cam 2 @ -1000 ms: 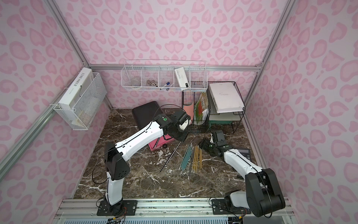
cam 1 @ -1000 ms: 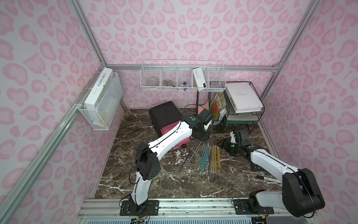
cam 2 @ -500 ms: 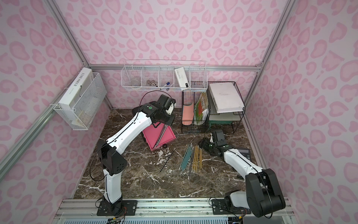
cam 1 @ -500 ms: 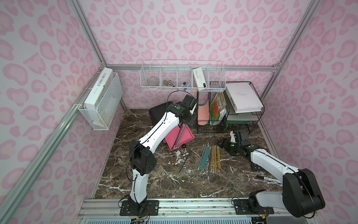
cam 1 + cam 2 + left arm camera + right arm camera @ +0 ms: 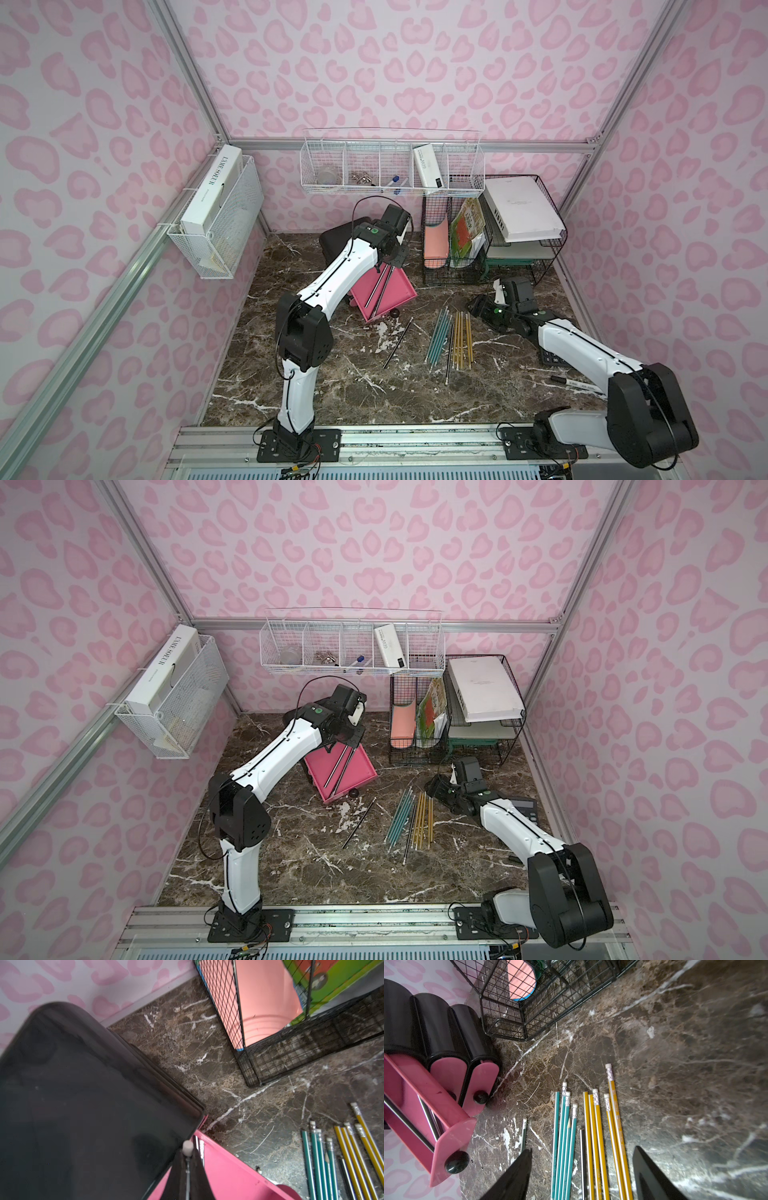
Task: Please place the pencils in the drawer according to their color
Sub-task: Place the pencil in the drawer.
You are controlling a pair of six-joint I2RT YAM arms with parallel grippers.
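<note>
Our left tool (image 5: 188,1155) is clamped on a dark pencil (image 5: 187,1147) at its eraser end. The shaft slants roughly along the open pink drawer (image 5: 401,291) beneath, near the table's far edge. Our right tool (image 5: 582,1149) gapes empty over the teal pencils (image 5: 564,1126) and yellow pencils (image 5: 596,1126).

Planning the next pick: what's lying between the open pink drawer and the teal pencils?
One dark pencil lies there alone, touching neither the open pink drawer nor the teal pencils; both top views show it.

My view: pink leopard-print walls (image 5: 395,62), aluminium frame rails (image 5: 415,144), brown marble surface (image 5: 353,395), white wire baskets (image 5: 463,174) hung on walls.
</note>
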